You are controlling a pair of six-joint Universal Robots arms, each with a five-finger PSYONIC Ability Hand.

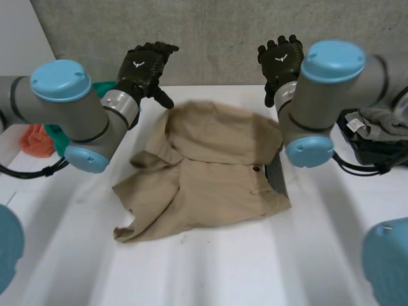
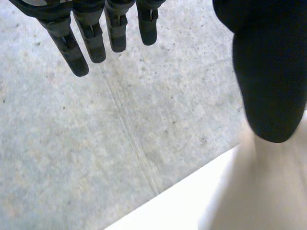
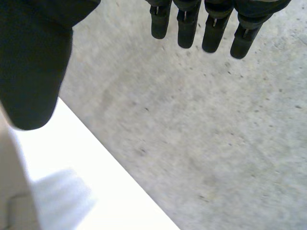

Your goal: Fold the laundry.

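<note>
**Plainly: both hands open and empty above the khaki shorts**

Starting at the white table's (image 1: 210,268) left edge, an orange cloth (image 1: 35,141) lies bunched, touching a green cloth (image 1: 58,139) that is partly hidden behind the left arm. The left hand (image 1: 143,67) is raised over the far edge of the table, in front of the grey concrete wall (image 1: 217,32). In its wrist view its fingers (image 2: 91,33) hang straight and slightly spread, the thumb (image 2: 271,72) stands apart, and nothing is between them.

The khaki shorts (image 1: 210,178) lie rumpled in the middle of the table, spreading from near the far edge towards the near-left. A button (image 1: 257,169) shows near their right side. A dark grey patch (image 1: 277,175) shows along their right edge; what it is I cannot tell. Neither hand touches them.

The right hand (image 1: 280,60) is also lifted by the far edge, beyond the shorts' far-right side. Its fingers (image 3: 187,24) are straight, the thumb (image 3: 33,62) is wide of them, and it holds nothing. At the table's right edge a black bin (image 1: 357,150) holds grey cloth (image 1: 382,121).
</note>
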